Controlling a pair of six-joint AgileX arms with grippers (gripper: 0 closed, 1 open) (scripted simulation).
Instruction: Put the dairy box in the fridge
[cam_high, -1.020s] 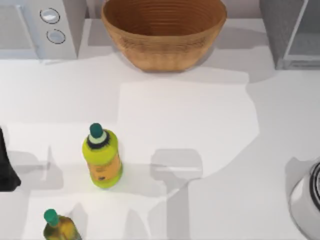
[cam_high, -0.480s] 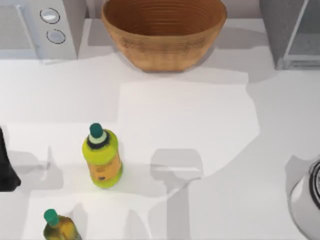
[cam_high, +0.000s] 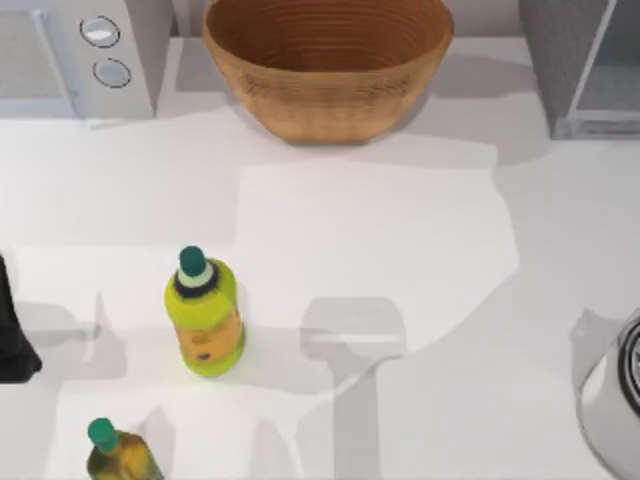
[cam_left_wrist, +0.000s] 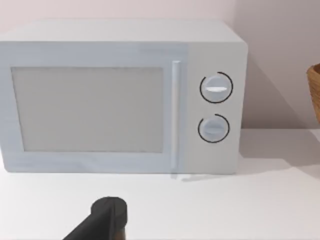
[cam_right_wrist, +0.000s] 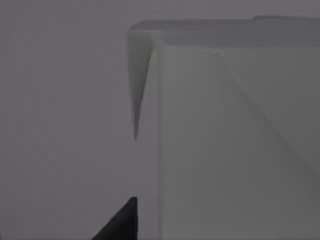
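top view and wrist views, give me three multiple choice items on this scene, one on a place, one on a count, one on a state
1. Where is the wicker basket in the top view?
A. at the back, in the middle
B. at the front left corner
C. beside the bottles

2. How many round dials does the microwave have?
A. one
B. two
C. four

3. How does the yellow-green bottle stand?
A. lying on its side
B. upside down
C. upright, teal cap on

Answers: 1 A, the basket sits between the microwave and the fridge at the table's far edge. 2 B, two dials are stacked beside the door. 3 C, its cap points up at the camera.
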